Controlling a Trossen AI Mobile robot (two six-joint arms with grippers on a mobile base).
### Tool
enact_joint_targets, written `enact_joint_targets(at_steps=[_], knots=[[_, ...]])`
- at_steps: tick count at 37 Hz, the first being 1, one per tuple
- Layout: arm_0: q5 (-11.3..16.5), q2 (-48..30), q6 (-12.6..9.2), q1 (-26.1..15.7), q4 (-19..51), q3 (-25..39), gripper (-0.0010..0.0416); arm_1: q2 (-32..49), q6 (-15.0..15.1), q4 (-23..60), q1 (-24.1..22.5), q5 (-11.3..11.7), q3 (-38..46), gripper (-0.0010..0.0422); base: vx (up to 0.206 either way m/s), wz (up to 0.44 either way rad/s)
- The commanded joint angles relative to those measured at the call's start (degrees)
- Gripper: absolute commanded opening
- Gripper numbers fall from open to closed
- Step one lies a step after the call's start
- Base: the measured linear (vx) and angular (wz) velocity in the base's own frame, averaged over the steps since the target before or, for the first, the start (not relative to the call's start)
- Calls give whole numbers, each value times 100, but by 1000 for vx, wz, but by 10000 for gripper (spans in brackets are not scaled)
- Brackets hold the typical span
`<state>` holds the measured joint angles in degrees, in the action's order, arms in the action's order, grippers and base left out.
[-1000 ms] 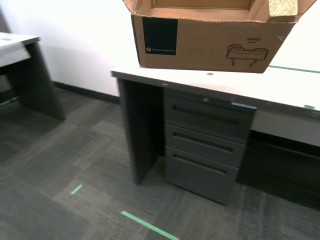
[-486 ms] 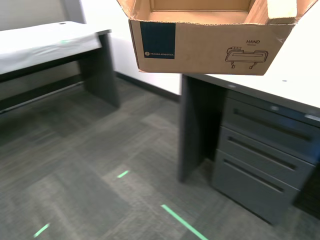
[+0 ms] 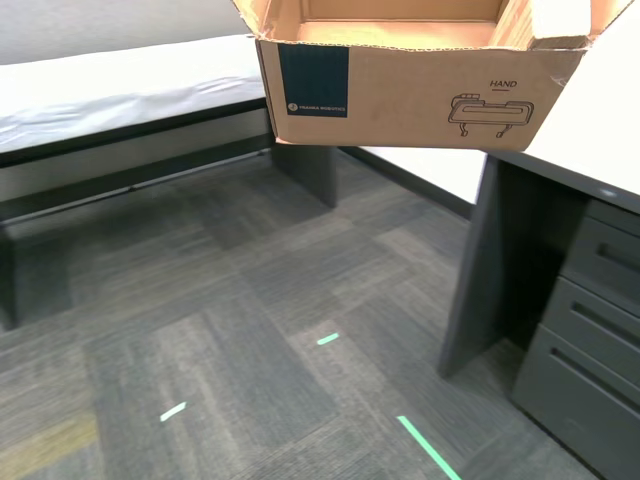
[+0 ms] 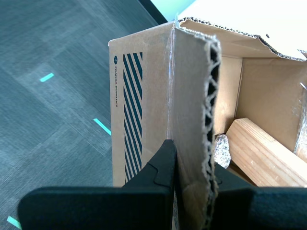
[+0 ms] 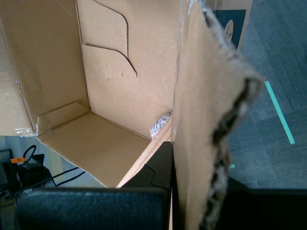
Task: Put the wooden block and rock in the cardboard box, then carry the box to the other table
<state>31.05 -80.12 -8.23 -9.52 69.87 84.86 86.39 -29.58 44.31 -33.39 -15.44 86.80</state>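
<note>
Box [image 3: 410, 90] front reads "HAND"; navy label [image 3: 313, 80] print possibly "FRANKA ROBOTICS".

cardboard box [image 3: 410, 95]: top cut off, exterior view | wooden block [image 4: 261, 153]: partly hidden | rock [image 4: 221, 150]: mostly hidden

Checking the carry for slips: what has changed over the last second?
The whole scene slid toward the exterior view's right, so the camera turned with the base; the other table came into fuller view. The cardboard box stayed put in frame, my first gripper and second gripper clamped on its walls.
</note>
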Motion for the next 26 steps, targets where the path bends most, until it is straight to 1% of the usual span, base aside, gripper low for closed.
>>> enact_joint_targets(at_steps=[1, 6, 9, 13, 15, 20, 26], knots=[[46, 7, -15, -2, 11, 4, -1, -7, -7, -35, -4, 0, 9, -1, 7, 263], [48, 7, -15, -2, 31, 4, -1, -7, -367, -31, -4, -2, 9, 0, 4, 239], [48, 7, -15, -2, 28, 4, 0, -7, -452, -17, -4, -2, 9, -1, 0, 217], [46, 7, -7, -2, 15, 4, 0, -7, -455, -7, -4, 0, 9, -1, 0, 201], [46, 7, 42, -2, 4, 4, -1, -7, -455, -22, -4, 26, 9, -1, -1, 200], [46, 7, 46, -2, 11, 4, 0, -7, -450, -28, 2, 330, 9, -1, 1, 201], [46, 4, 37, -2, 2, 4, 0, -7, -380, -24, 2, 345, 9, 0, -1, 202]])
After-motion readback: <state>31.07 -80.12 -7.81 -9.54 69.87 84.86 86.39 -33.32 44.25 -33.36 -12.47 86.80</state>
